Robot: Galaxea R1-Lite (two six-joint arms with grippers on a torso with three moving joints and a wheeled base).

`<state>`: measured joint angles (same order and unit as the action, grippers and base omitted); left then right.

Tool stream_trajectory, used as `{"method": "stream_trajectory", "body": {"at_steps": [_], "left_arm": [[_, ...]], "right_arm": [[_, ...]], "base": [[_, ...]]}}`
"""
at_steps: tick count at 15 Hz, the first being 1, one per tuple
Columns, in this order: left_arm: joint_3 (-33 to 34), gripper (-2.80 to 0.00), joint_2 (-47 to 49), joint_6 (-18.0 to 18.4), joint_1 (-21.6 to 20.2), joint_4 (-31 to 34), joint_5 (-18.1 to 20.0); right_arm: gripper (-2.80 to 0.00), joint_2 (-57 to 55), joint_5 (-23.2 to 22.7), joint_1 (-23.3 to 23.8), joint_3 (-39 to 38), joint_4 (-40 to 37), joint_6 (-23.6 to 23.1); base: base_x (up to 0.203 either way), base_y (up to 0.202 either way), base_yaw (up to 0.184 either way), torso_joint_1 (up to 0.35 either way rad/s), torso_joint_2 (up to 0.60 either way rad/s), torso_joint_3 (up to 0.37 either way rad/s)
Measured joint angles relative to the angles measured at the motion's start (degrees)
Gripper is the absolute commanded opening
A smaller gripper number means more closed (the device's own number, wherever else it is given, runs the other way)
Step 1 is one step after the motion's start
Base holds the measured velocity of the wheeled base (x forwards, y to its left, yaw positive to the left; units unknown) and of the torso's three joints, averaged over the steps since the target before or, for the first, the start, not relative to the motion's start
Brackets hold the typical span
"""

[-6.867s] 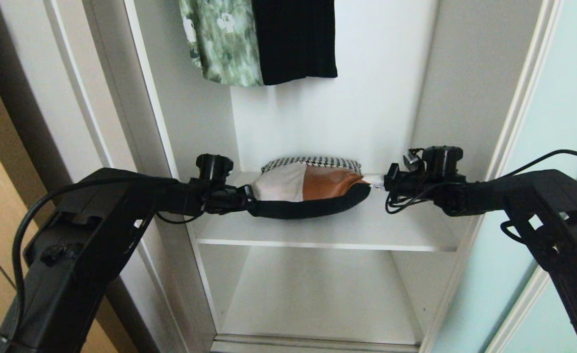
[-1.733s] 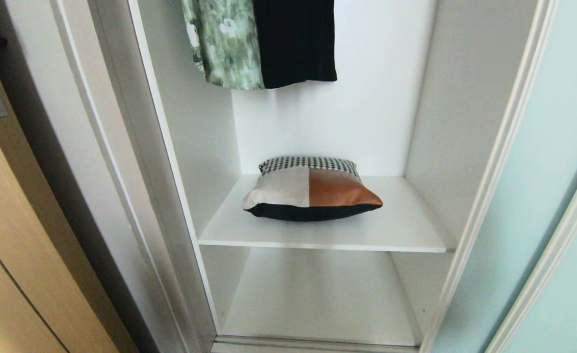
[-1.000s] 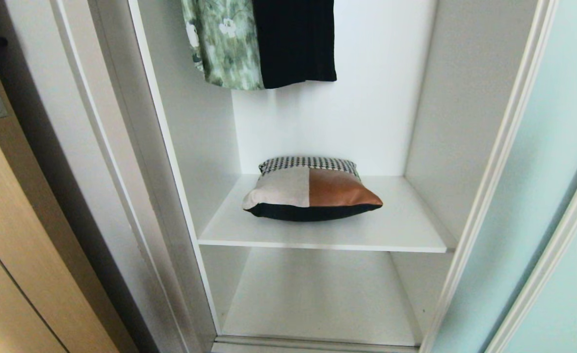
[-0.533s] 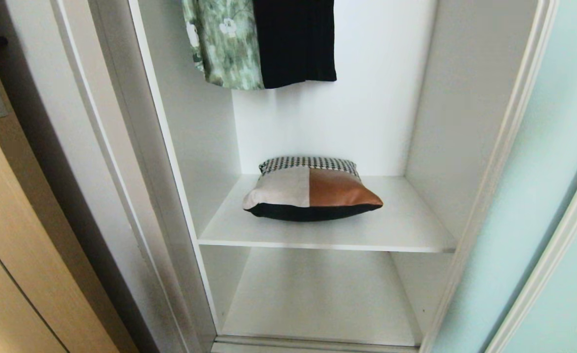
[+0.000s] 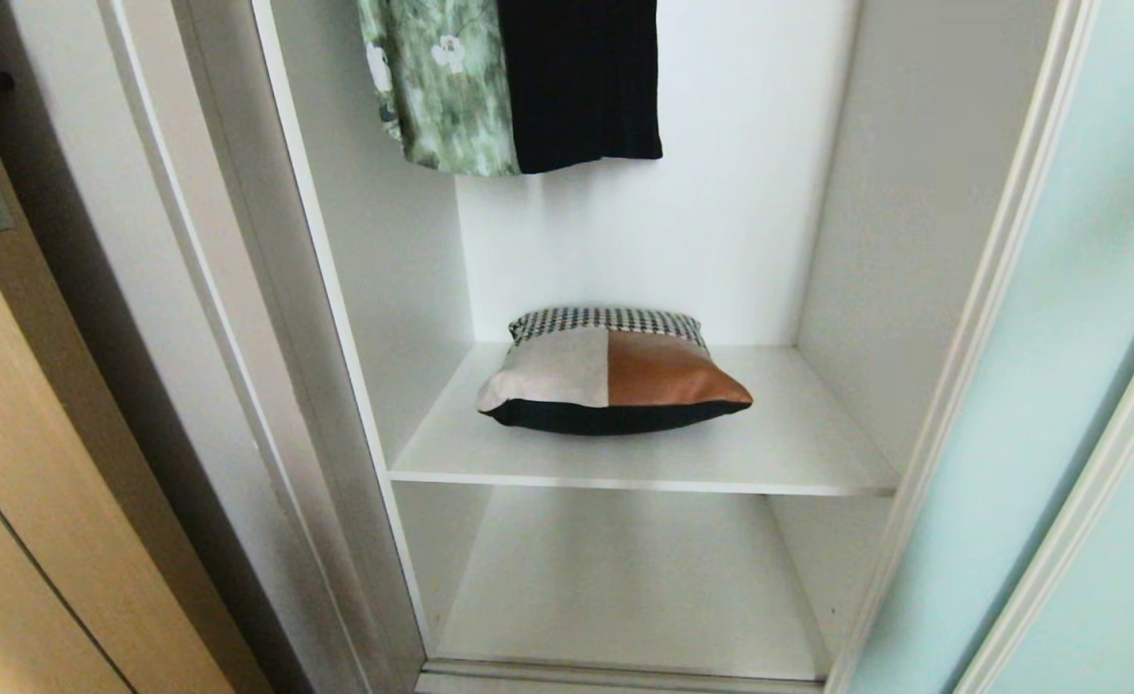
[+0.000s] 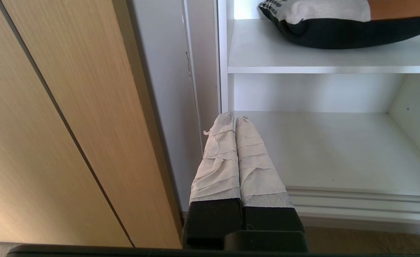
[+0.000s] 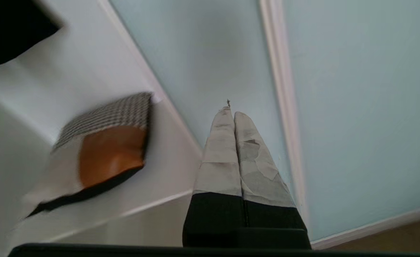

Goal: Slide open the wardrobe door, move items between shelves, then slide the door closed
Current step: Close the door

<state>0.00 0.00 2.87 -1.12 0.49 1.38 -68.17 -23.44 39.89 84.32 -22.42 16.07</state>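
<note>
Both closed grippers sit apart from the cushion.

Head looks down into wardrobe; all 3 views share cushion.

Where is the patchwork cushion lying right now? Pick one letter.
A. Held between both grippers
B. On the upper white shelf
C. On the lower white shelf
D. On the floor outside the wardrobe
B: the cushion lies flat on the upper shelf, with the lower shelf bare beneath it.
</note>
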Motion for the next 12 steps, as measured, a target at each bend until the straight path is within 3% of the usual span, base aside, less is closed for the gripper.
{"method": "stream_trajectory", "body": {"at_steps": [3, 6, 10, 12], "left_arm": [[0.00, -2.80, 0.00, 0.01, 0.02, 0.02, 0.02], [0.00, -2.80, 0.00, 0.00, 0.00, 0.00, 0.02], [0.00, -2.80, 0.00, 0.01, 0.00, 0.00, 0.02], [0.00, -2.80, 0.00, -0.01, 0.00, 0.02, 0.02]], "right_arm": [[-2.80, -4.44, -11.36, 6.23, 0.47, 0.74, 0.19], [-2.80, -8.28, -15.93, 8.79, 0.65, 1.10, 0.27], [-2.80, -12.75, -24.81, 9.31, 0.60, 0.91, 1.05], [-2.80, -14.31, -27.04, 9.27, 1.30, 0.85, 1.45]], "base": [[0.000, 0.000, 0.000, 0.000, 0.00, 0.000], [0.000, 0.000, 0.000, 0.000, 0.00, 0.000], [0.000, 0.000, 0.000, 0.000, 0.00, 0.000], [0.000, 0.000, 0.000, 0.000, 0.00, 0.000]]}}
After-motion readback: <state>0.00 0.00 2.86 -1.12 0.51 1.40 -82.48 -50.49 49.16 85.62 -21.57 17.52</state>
